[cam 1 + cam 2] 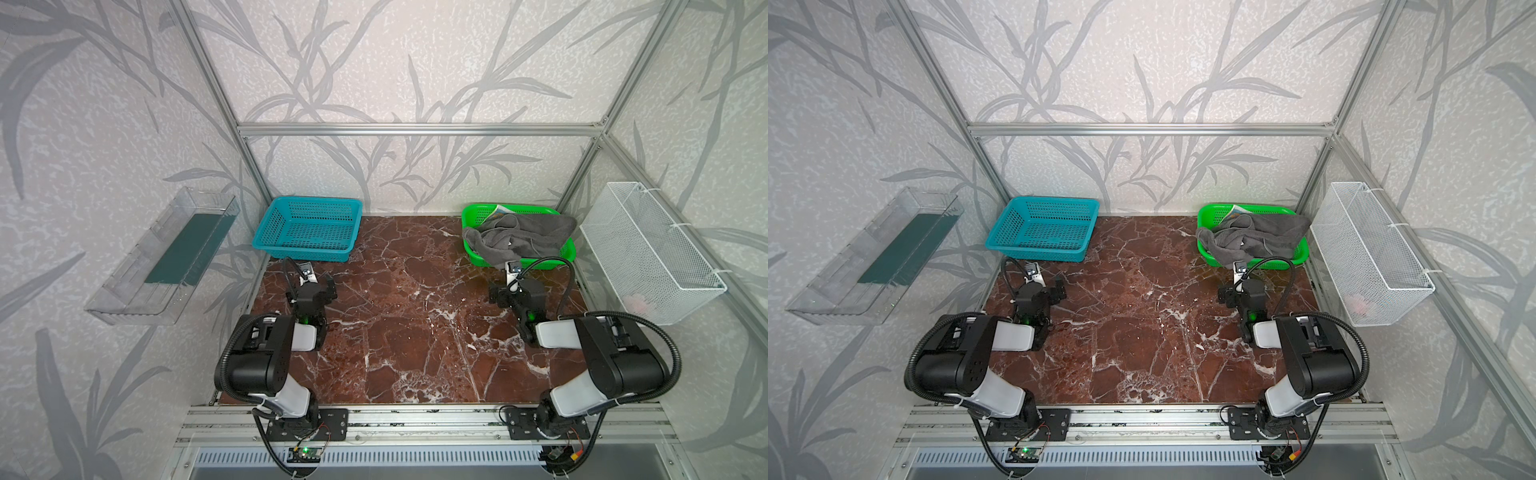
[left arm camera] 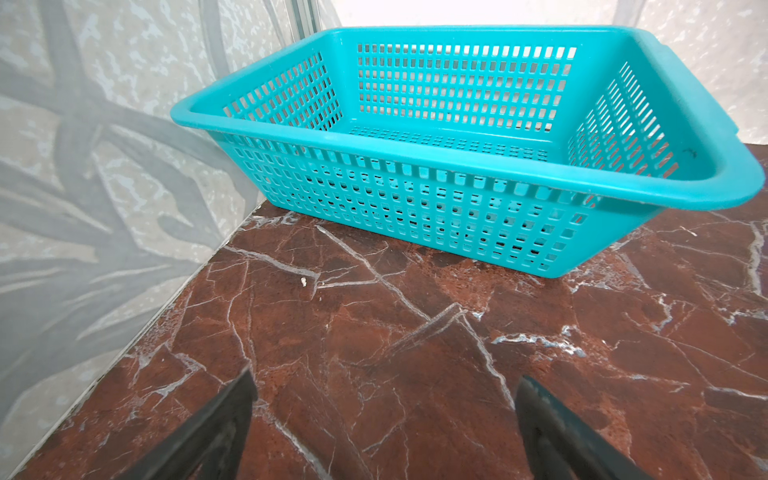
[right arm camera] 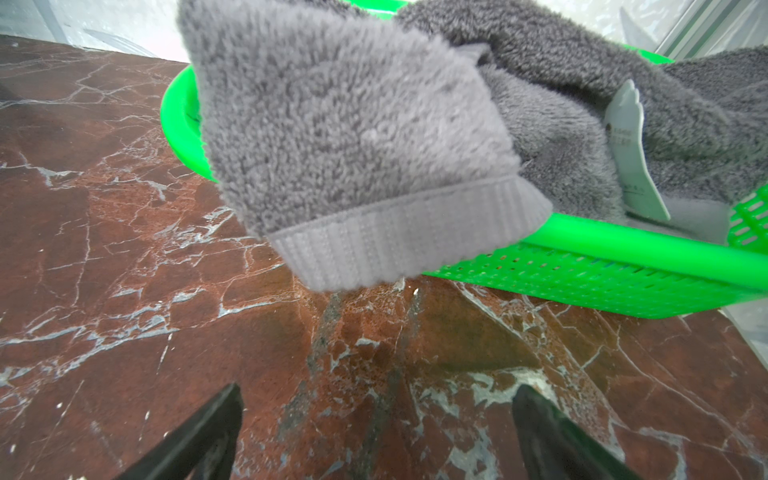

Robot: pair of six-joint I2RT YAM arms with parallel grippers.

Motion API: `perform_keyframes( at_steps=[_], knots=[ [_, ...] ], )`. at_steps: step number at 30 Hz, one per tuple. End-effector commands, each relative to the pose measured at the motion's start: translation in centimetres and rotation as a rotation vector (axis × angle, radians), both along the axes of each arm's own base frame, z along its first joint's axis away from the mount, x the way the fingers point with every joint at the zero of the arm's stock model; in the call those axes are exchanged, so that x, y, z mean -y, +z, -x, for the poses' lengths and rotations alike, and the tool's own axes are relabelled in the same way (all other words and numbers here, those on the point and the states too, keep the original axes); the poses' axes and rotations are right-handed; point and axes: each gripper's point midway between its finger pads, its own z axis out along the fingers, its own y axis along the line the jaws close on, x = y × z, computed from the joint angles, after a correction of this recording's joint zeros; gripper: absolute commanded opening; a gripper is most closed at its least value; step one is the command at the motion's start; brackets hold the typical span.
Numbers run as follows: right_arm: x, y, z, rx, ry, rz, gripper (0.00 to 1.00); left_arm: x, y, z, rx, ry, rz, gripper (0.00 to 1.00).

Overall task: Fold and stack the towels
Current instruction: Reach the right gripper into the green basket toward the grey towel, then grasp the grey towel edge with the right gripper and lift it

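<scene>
Red-brown marble-patterned tabletop [image 1: 415, 332], white-veined, boxed in by aluminium framing [image 1: 415, 129] and grey leaf-print wall panels [image 1: 374, 62]. Contents, nearest first.

1. Tool, left gripper [image 2: 386, 378]: black, two fingers, jaws spread wide, clasping nothing, low over bare tabletop.

2. Tool, right gripper [image 3: 376, 388]: same make, jaws equally wide, clasping nothing, low over the tabletop.

3. Large plain dark grey plush towel [image 3: 353, 137]: crumpled, heaped in the green basket and spilling over it. One ribbed-hem corner hangs over the rim nearest the right gripper, just ahead of the fingertips and apart from them. Its white fabric tag [image 3: 627, 137] stands out of the folds farther in.

4. Bright green perforated plastic basket [image 1: 471, 216]: straight ahead of the right gripper, at the tabletop's far edge; carries the grey towel.

5. Corner of a printed cloth [image 1: 500, 210], cream with blue and orange: shows beyond the grey towel at the green basket's far rim, the rest covered; print too small to make out.

6. Rectangular teal perforated plastic basket [image 2: 332, 137]: ahead of the left gripper, near but apart.

7. Wall-hung clear plastic tray [image 1: 166, 257], dark green floor: outboard of the left gripper.

8. Wall-hung white wire-mesh basket [image 1: 648, 249]: outboard of the right gripper; a pale pink thing [image 1: 638, 305] inside, too blurred to name.
</scene>
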Motion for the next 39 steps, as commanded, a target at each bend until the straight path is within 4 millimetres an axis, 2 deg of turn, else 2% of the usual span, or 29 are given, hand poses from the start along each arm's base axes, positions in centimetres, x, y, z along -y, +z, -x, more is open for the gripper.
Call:
perform_keyframes(
  at_steps=[1, 6, 9, 15, 17, 20, 23, 29, 34, 39],
  knots=[
    [0.3, 1.5, -0.5, 0.047, -0.015, -0.002, 0.99, -0.1, 1.0, -0.5, 0.036, 0.003, 0.000, 0.98],
    [0.0, 2.3, 0.1, 0.085, 0.006, 0.006, 1.00, 0.5, 2.8, 0.3, 0.072, 0.000, -0.037, 0.98],
    [-0.2, 4.2, 0.6, 0.125, 0.000, 0.034, 0.99, 1.0, 4.9, 0.4, 0.047, -0.016, -0.052, 0.98],
    [-1.7, 8.9, 1.9, 0.079, 0.068, 0.014, 1.00, 3.2, 11.8, 0.6, 0.103, -0.150, -0.054, 0.99],
    [-1.6, 10.7, 2.2, 0.051, 0.060, -0.001, 1.00, 4.4, 14.0, 1.0, 0.110, -0.228, -0.057, 0.99],
    [-0.9, 12.4, 2.4, -0.002, 0.009, -0.009, 0.99, 6.2, 16.5, 1.6, 0.116, -0.326, -0.042, 0.99],
    [-0.8, 13.1, 2.1, -0.117, 0.006, -0.015, 0.97, 7.9, 18.1, 2.2, 0.108, -0.412, -0.024, 0.98],
    [-2.1, 12.6, 0.7, -0.350, 0.053, -0.020, 0.89, 12.3, 18.6, 2.6, 0.076, -0.582, -0.031, 0.98],
    [-2.2, 10.5, -0.2, -0.482, 0.075, 0.037, 0.87, 15.2, 17.3, 2.5, 0.008, -0.687, -0.010, 0.98],
    [-2.0, 8.4, -1.0, -0.558, 0.070, 0.065, 0.87, 17.1, 16.2, 2.1, -0.024, -0.739, 0.006, 0.99]
  ],
)
